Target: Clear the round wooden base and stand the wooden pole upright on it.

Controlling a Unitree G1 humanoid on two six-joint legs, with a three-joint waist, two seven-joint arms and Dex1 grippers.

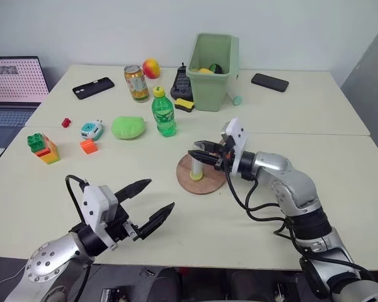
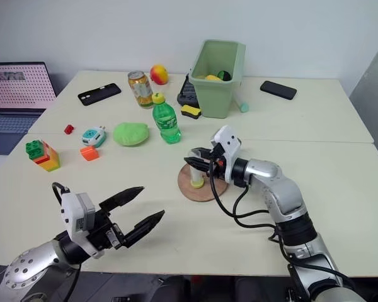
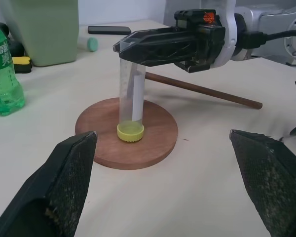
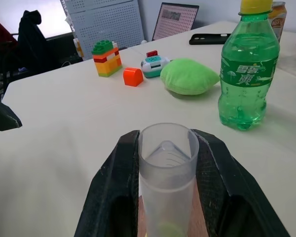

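The round wooden base (image 1: 209, 183) lies flat mid-table. A short clear plastic tube (image 3: 130, 94) with a yellow bottom stands upright at its centre. My right gripper (image 1: 196, 155) reaches in level from the right and is shut on the tube's upper part, a black finger (image 4: 119, 168) pressed on each side. The wooden pole (image 3: 202, 91) lies on the table just to the right of the base; its far end is hidden by my right arm. My left gripper (image 1: 159, 195) hovers open near the table's front edge, left of the base, holding nothing.
Behind the base stand a green bottle (image 1: 164, 113), a drink can (image 1: 137, 83) and a green bin (image 1: 213, 63). A green cushion-like lump (image 1: 128, 127), toy blocks (image 1: 43, 148) and small toys lie to the left. Two phones (image 1: 93, 87) (image 1: 269, 82) and a laptop (image 1: 16, 82) sit further back.
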